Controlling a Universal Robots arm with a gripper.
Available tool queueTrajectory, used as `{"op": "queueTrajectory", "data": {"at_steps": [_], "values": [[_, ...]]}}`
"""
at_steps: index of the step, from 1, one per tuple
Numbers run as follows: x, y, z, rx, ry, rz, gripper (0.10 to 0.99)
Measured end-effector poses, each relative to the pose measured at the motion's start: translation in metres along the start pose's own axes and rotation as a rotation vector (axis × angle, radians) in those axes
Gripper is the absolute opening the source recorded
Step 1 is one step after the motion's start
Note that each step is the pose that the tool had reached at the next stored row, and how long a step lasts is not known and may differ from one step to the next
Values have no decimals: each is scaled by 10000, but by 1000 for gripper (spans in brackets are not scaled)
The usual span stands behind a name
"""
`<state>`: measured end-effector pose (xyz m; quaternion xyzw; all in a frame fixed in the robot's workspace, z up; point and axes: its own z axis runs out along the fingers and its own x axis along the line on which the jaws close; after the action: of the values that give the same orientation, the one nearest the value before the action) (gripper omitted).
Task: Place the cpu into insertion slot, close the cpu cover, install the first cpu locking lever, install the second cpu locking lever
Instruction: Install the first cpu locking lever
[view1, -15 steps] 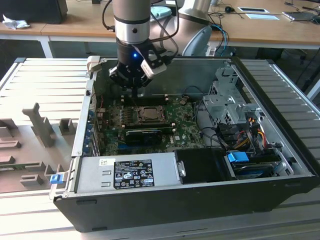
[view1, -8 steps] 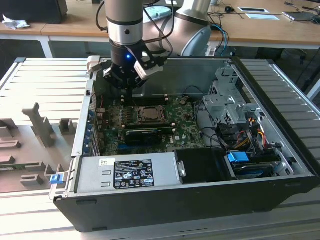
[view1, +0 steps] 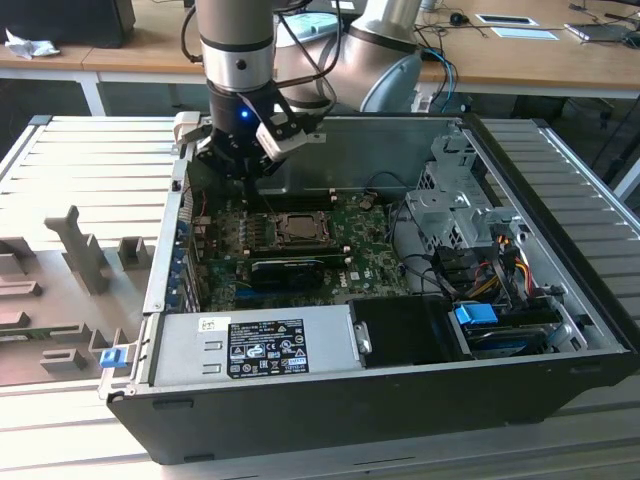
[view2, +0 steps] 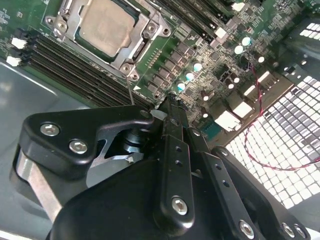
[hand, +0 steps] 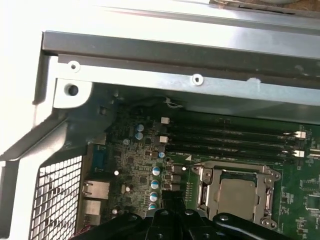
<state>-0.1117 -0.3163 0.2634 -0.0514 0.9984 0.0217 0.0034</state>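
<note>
Hovering above the board (view1: 365, 262) inside the open case (view1: 400, 400), the gripper (view1: 243, 172) hung toward the exterior view's left of the slot (view1: 272, 232) and a little farther back. Its fingers (view2: 172, 150) were pressed together at the tips with nothing between them. The cpu (view1: 298, 228) lay flat in the slot, its grey top showing in both wrist views through the window of the cover (hand: 211, 192), which lay down over it. The gripper touched none of these; its tips were apart from the slot, over a row of small capacitors (view2: 192, 75) beside it. Memory slots (view2: 75, 62) ran along one side of the slot. A black card (view1: 290, 268) sat just on the near side of the slot, and the power supply (view1: 250, 345) lay along the near wall.
</note>
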Motion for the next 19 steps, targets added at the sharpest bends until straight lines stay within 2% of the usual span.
{"op": "queueTrajectory", "data": {"at_steps": [12,19], "values": [[135,13,15,1,1,-1,106],[164,16,21,0,0,-1,106]]}}
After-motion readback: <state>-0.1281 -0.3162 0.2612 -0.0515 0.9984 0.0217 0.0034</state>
